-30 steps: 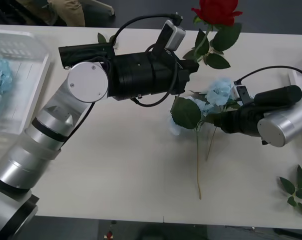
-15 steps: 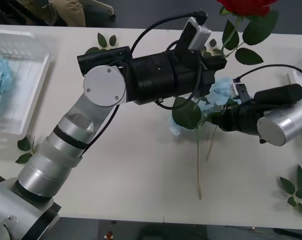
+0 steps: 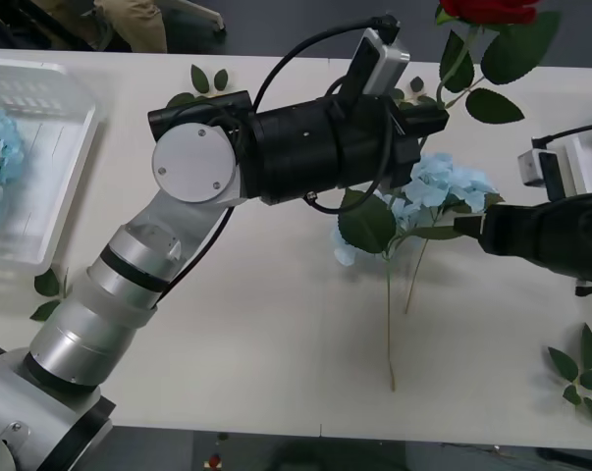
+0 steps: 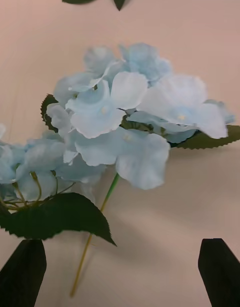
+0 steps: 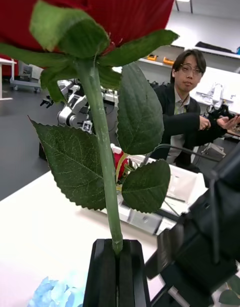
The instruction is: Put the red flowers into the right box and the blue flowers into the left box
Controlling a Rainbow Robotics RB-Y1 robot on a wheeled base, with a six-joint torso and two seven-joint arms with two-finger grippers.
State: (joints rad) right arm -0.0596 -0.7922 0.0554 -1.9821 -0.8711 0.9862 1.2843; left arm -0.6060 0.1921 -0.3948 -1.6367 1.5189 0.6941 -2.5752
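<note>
Loose green leaf sprigs (image 3: 208,78) lie on the white table (image 3: 246,334) beyond the left arm, two more beside the left box (image 3: 35,157), and another cluster near the table's right corner. The left box already holds a blue flower at its outer side. The blue flowers (image 3: 443,186) lie in the middle of the table, stems trailing toward the robot, and the left arm's thick black forearm reaches across just above them. The left gripper (image 5: 119,247) is clamped tight on the stem of a red flower (image 3: 487,10), lifted upright above the blue flowers. The right gripper (image 4: 120,267) hovers just beside the blue flowers, on their right, its black fingers (image 4: 220,269) spread wide and empty. The right box (image 3: 585,157) sits beyond it.
</note>
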